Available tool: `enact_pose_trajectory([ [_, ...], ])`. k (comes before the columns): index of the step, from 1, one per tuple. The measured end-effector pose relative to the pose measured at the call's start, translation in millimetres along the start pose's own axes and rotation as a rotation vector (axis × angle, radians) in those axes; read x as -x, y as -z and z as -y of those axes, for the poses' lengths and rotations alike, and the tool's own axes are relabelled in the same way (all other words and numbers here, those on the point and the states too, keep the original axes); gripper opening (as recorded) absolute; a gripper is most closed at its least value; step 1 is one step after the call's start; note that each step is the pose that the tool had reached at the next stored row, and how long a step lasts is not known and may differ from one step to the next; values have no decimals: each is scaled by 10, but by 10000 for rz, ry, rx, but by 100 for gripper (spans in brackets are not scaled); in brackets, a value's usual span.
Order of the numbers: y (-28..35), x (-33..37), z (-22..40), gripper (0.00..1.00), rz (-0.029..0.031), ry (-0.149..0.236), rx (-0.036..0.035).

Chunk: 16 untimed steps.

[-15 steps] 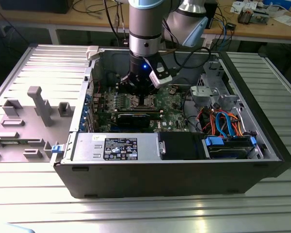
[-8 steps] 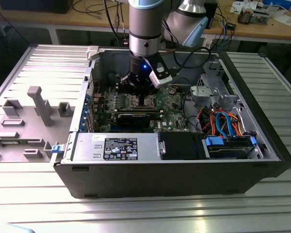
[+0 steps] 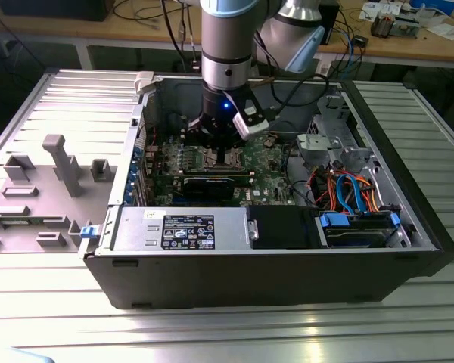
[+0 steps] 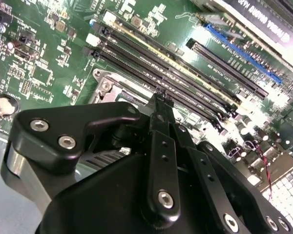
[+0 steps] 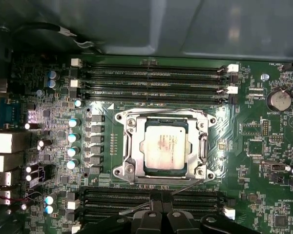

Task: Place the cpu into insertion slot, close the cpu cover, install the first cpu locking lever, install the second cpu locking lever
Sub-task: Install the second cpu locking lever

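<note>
The cpu [image 5: 165, 146], a silver-grey square chip, lies flat in the insertion slot [image 5: 121, 171] on the green board. The cpu cover [image 5: 133, 146], a thin metal frame, is folded down around it. A thin wire locking lever [image 5: 188, 186] slants up off the socket edge on the side nearest my gripper [image 5: 160, 196]. The black fingers [image 4: 158, 105] are shut together with nothing gripped, their tip right beside that lever. In the exterior view my gripper [image 3: 223, 145] hangs inside the open computer case, just over the socket [image 3: 225, 158].
Long black memory slots [image 5: 151, 73] run on both sides of the socket. A black graphics card [image 3: 212, 184], a power supply [image 3: 181, 227] and coloured cables [image 3: 348, 189] crowd the case. Grey fixture blocks [image 3: 60, 162] stand on the table at the exterior view's left.
</note>
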<state>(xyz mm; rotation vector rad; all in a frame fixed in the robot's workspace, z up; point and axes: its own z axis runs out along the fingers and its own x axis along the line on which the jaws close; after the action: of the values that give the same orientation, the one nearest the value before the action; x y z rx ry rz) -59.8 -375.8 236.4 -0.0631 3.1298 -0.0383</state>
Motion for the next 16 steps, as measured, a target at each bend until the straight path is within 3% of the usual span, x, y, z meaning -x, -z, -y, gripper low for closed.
enact_pose_trajectory([
  [2,-1,-3,34,11,1,0,36],
  [4,-1,-6,65,11,9,0,231],
  [5,-2,-7,71,11,18,32,446],
  [6,-3,-14,73,11,21,118,503],
  [9,-7,-21,78,11,3,422,507],
  [12,-10,-24,141,11,-18,435,542],
  [16,-10,-48,159,11,-10,433,679],
])
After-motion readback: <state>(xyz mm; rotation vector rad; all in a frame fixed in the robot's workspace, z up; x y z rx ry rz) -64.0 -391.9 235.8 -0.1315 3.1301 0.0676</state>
